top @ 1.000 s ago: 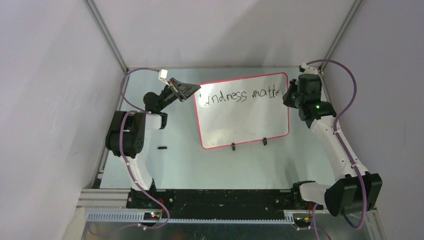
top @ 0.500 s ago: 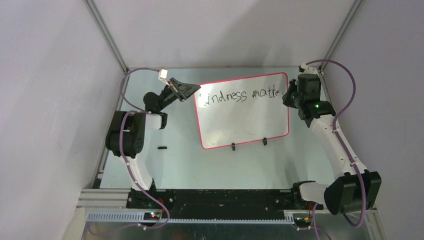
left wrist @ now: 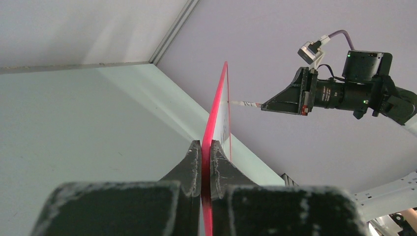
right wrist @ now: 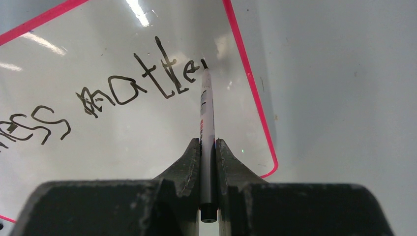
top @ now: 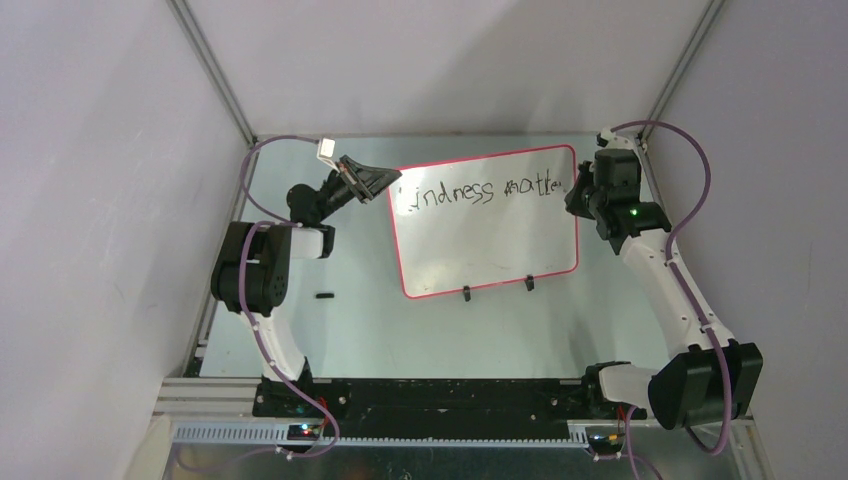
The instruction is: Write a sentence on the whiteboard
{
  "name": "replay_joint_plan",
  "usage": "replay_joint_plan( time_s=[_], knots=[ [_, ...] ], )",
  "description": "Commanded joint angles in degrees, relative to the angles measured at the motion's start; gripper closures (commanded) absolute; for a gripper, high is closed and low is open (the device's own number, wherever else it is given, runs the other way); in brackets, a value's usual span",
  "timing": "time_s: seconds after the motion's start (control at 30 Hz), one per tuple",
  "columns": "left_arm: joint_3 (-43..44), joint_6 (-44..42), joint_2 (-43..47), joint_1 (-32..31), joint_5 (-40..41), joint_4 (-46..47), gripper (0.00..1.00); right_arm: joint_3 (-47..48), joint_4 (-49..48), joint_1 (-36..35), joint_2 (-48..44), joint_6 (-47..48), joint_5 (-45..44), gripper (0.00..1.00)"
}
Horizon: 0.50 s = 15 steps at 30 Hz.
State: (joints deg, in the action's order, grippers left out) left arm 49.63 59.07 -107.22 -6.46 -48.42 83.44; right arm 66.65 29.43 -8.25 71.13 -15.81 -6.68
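Observation:
The whiteboard (top: 490,245), white with a red-pink rim, stands tilted at the middle back of the table. The sentence (top: 470,192) runs along its top in black letters, "indness matte" legible. My left gripper (top: 392,182) is shut on the board's upper left rim (left wrist: 219,103), which passes edge-on between its fingers (left wrist: 194,160). At the upper right corner, my right gripper (top: 572,190) is shut on a white marker (right wrist: 207,113). The marker's black tip touches the board (right wrist: 147,142) just right of the last letter of the sentence (right wrist: 133,86).
Two black clip feet (top: 466,293) (top: 529,284) hold the board's lower edge. A small black object (top: 323,295) lies on the table left of the board. Grey enclosure walls stand close behind and beside both arms. The right arm (left wrist: 339,93) shows in the left wrist view.

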Motion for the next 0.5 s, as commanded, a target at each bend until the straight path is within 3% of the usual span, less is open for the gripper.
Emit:
replay_joint_plan(
  time_s=[0.0,0.47],
  knots=[
    [0.7,-2.5,1.2,1.2,-1.0,3.0,1.00,0.9,1.3,-0.5,-0.5,0.6,-1.2,1.00],
    [0.7,-2.5,1.2,1.2,-1.0,2.9,1.00,1.2,-1.1,0.1,-0.3,0.5,-0.4,1.00]
  ],
)
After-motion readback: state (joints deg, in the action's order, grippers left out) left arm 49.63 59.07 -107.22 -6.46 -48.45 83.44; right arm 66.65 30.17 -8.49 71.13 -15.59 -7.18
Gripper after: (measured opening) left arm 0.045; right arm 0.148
